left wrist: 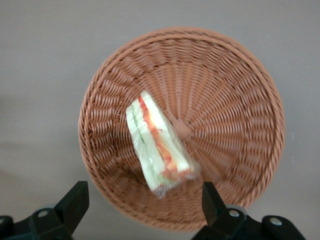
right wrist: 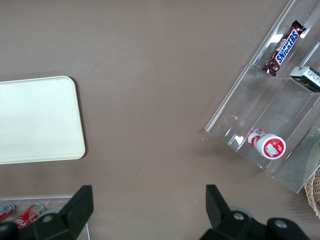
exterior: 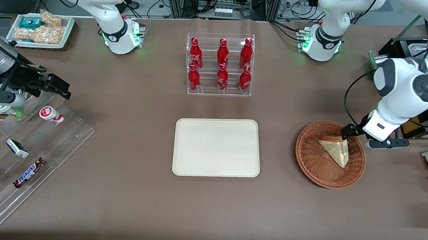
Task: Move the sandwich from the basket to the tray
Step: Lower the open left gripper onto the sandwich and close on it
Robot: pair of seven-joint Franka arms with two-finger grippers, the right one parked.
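- The sandwich [exterior: 335, 149] lies in the basket [exterior: 311, 158] (wrapped in clear film).
- The gripper [left wrist: 141, 200] hangs above the basket's rim; the front view plainly shows it.
- Its fingers [left wrist: 74, 202] are spread wide, holding and touching nothing.
- The tray [exterior: 217, 147] sits well apart.

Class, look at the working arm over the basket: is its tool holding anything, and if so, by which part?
Nothing is held. The tool hovers open above the basket; the sandwich lies in the basket, untouched.
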